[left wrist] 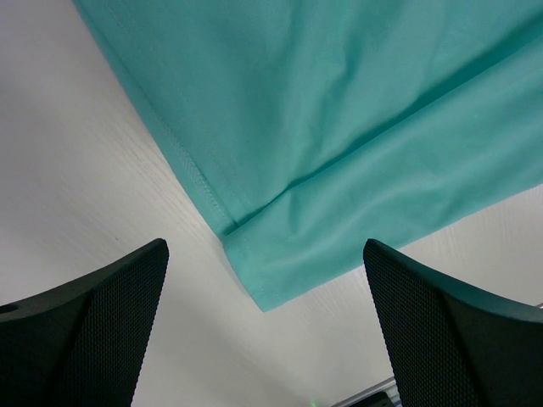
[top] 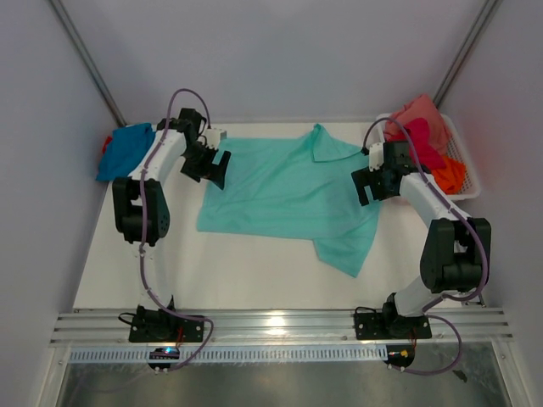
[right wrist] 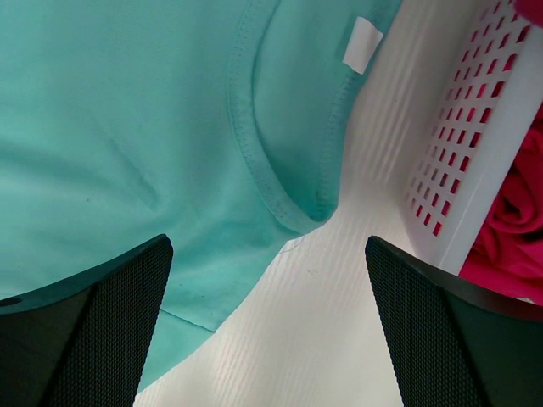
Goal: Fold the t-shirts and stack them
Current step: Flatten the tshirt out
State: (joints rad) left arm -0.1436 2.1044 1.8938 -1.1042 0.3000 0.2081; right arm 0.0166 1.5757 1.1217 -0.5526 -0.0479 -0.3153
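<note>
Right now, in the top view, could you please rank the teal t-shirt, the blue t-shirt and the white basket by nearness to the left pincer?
1. Teal t-shirt, its edge beside the left pincer.
2. Blue t-shirt, far left.
3. White basket, far right.

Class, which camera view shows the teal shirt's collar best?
Right wrist: the collar is close up, its stitching and white label clear. The top view shows it only small, at the shirt's far edge. The left wrist shows just a hem corner, no collar.
</note>
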